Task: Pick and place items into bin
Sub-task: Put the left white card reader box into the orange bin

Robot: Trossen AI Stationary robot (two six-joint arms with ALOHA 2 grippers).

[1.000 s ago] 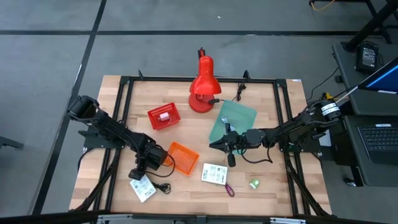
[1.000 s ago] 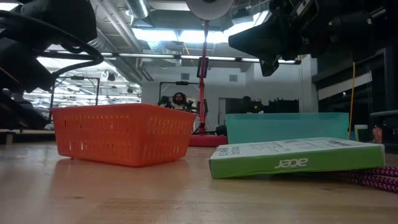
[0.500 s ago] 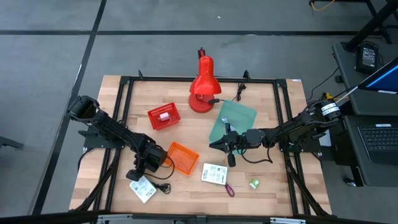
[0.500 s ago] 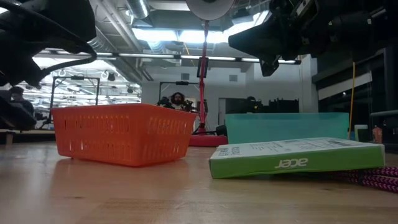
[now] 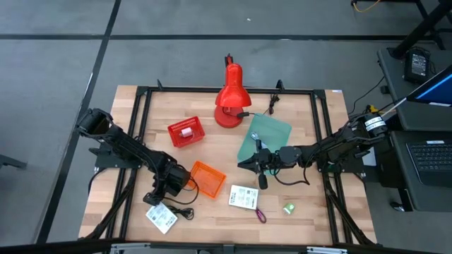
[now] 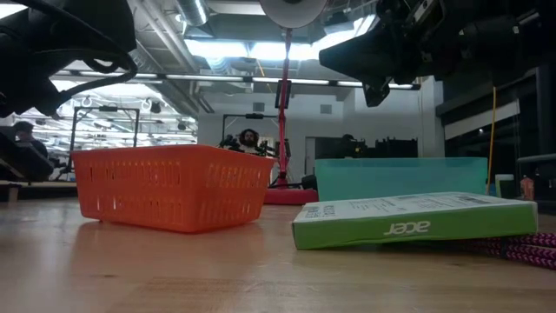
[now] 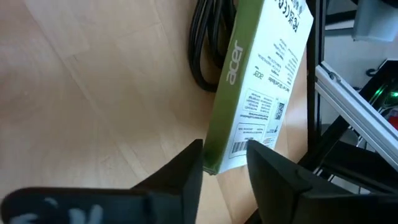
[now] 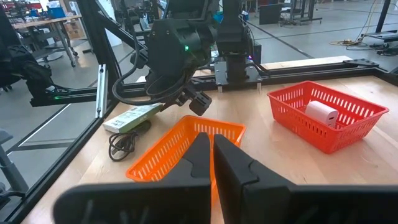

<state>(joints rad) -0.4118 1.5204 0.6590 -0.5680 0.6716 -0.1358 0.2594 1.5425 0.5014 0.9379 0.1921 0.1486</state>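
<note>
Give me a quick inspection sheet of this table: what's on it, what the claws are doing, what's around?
Surface: wooden table in a black frame.
Job's things: orange basket; red basket holding a pink-and-white block; Acer box under the left arm, second box; purple strap; small green piece.
Clutter: red lamp, teal bin.
Grippers: left gripper straddles the first box's end; right gripper shut, empty, raised mid-table.
Cables: black coil beside the first box.
Surroundings: laptop on a side bench; people beyond, in the low view.

My arms are matte black, jointed links with black cables looped alongside. The left gripper [image 7: 225, 163] has two thick, blunt black fingers. A green light glows on the left arm's [image 8: 180, 46] housing.
</note>
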